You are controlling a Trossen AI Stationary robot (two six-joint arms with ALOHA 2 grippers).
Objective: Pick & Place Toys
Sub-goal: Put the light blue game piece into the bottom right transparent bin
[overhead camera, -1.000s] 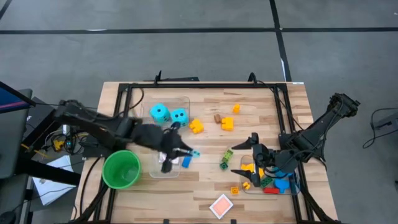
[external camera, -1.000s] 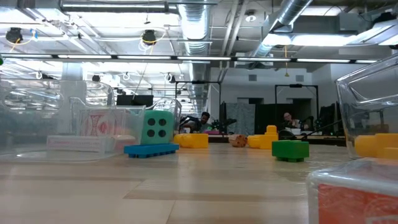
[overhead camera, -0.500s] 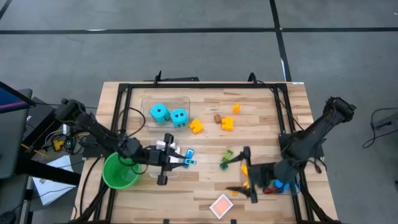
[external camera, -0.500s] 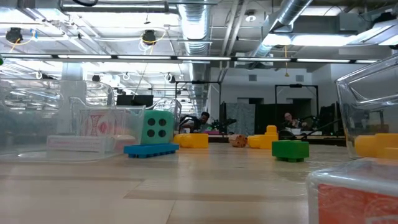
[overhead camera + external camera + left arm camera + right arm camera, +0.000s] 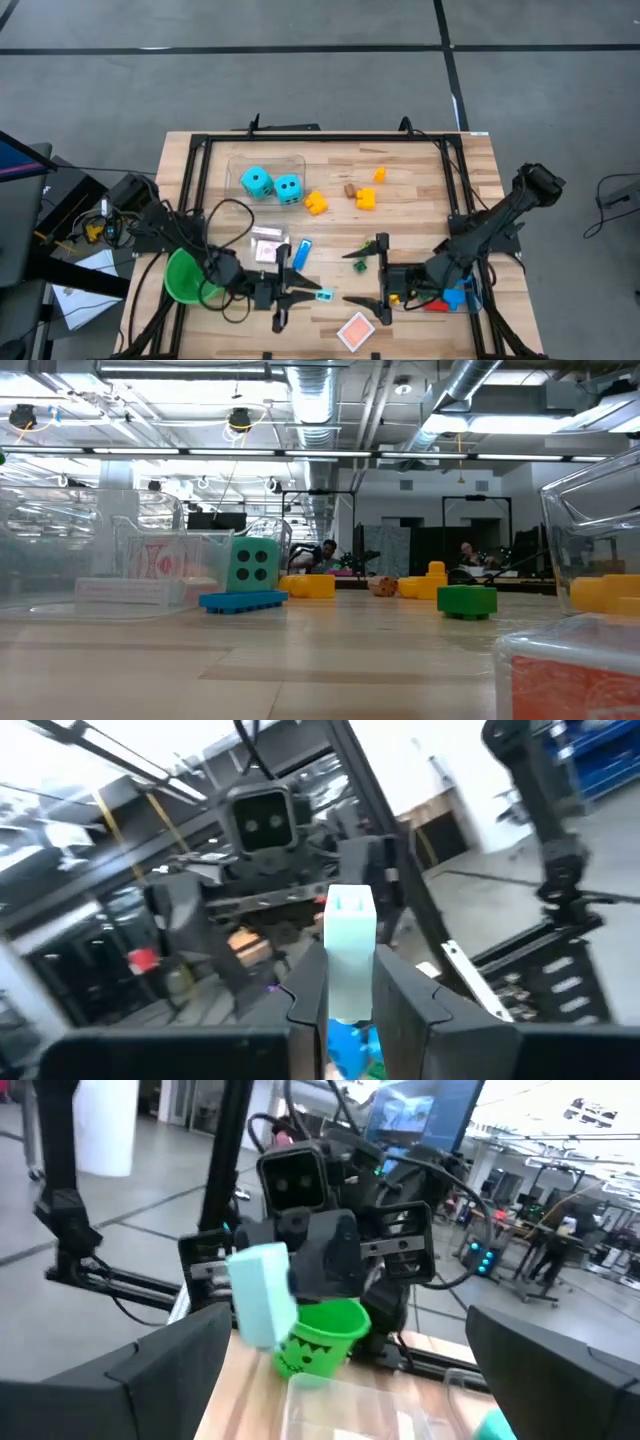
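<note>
Cyan brick pinched in left gripper, near front edge, card just beside. Right gripper fingers spread, facing it. Green cup behind left arm. Two dice in bin. Three yellow bricks mid-table.

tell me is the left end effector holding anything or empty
Holding: the left end effector is shut on a pale cyan brick, which sticks out between its fingers.
</note>
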